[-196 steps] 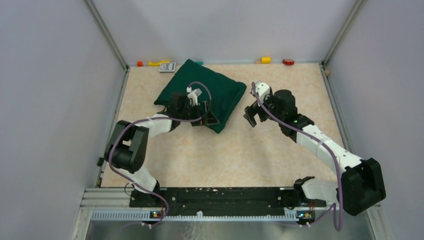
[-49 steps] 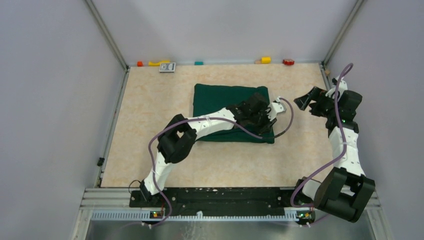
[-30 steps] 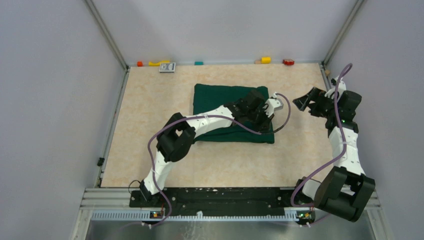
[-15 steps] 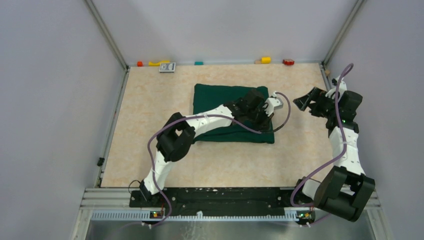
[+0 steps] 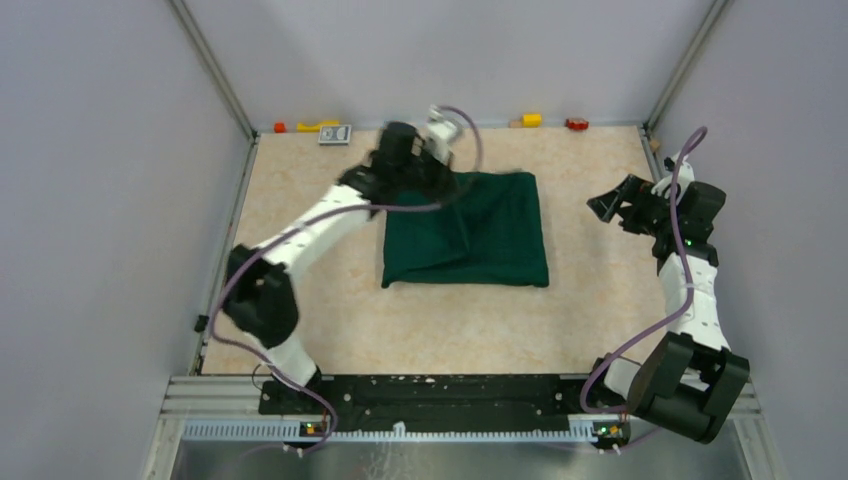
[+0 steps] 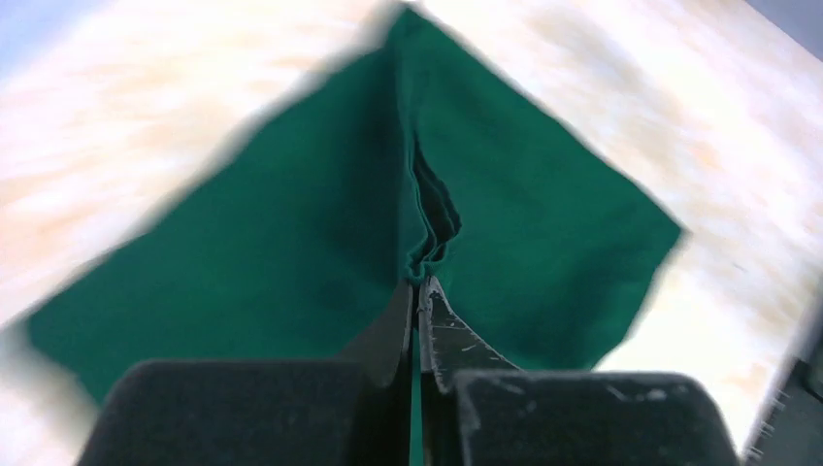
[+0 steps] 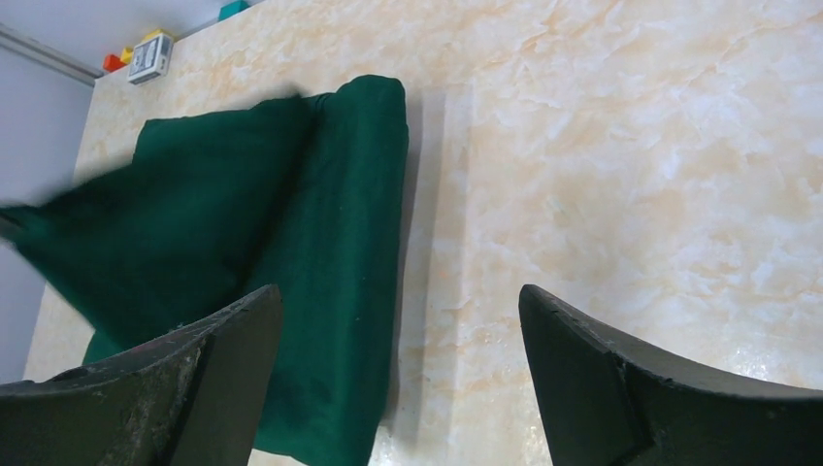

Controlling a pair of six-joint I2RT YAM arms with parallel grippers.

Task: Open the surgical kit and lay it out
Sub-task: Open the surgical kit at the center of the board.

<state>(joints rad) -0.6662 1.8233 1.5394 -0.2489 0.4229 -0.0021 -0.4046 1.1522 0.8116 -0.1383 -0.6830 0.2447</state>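
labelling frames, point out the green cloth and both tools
green cloth [image 5: 490,240], top view, flat middle
left tool [image 6: 417,283], left wrist view, shut tips on cloth
right tool [image 7: 398,289], right wrist view, between open tips

Blurred edges of the green cloth [image 6: 543,223]

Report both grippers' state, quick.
Left gripper: closed, pinching a fold of the green cloth.
Right gripper: open, holding nothing.

Your top cam looks down over the whole counter [image 5: 440,320]; both wrist cams sit close, all sharing the green cloth [image 5: 480,235]
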